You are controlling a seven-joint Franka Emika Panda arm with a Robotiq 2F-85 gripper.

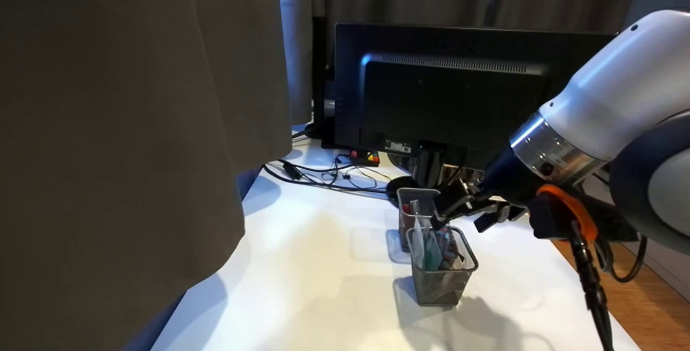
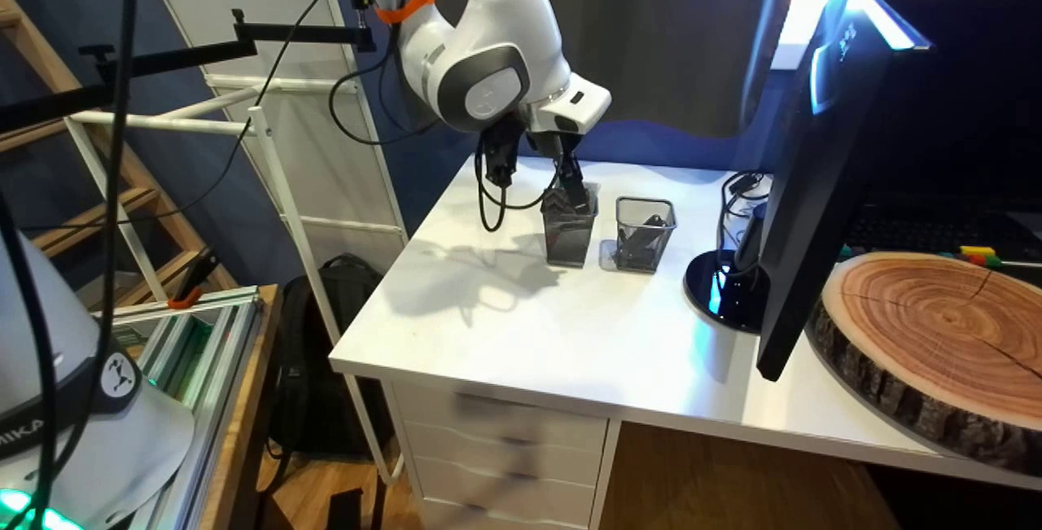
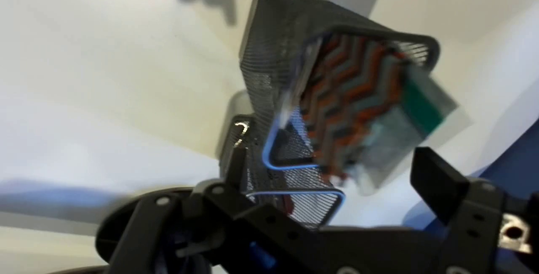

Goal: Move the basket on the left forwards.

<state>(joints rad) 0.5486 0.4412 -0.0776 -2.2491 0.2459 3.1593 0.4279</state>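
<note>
Grey wire-mesh basket [image 2: 567,241] upright beneath the spread tool [image 3: 330,162].
Target, as judged: the one nearer the tabletop's [image 2: 651,351] end edge, a second mesh basket [image 2: 641,249] standing between it and the monitor [image 1: 453,100]. Long axis vertical; zigzag-patterned pouch [image 3: 349,93] in the mouth. Wrist view: mouth lies ahead of the tool, roughly between its fingers [image 3: 438,181], which are wide apart and hold nothing. One finger overlaps the rim in both exterior views; contact not resolvable. Next move likely turns on straddling one mesh wall.
</note>
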